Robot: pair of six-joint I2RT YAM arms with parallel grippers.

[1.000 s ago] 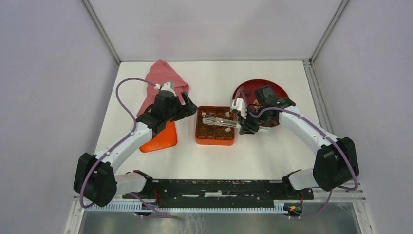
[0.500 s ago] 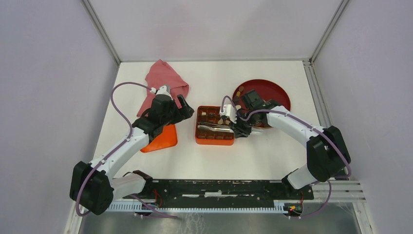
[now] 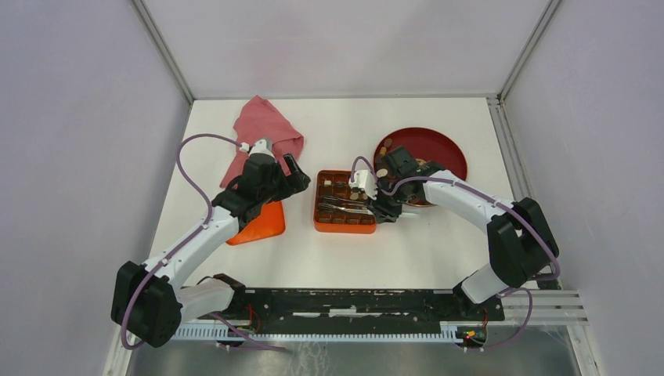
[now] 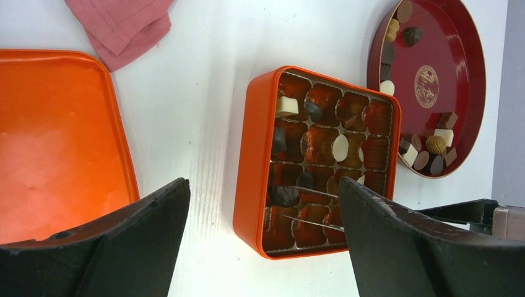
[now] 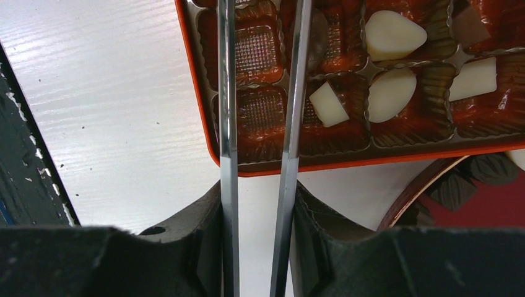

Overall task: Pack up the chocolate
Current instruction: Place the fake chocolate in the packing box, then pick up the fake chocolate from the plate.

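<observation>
Clamped on the tongs (image 5: 226, 124), the right jaws have dipped lower over the orange box (image 3: 344, 230), likely dropping a chocolate (image 5: 328, 104), while the left jaws gape empty.

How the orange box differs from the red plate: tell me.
The orange box is square and gridded; the red plate is round and undivided. Chocolate sits in the box's cells but loose along the plate's rim. Tongs reach over the box, not the plate. Both hold chocolate.
</observation>
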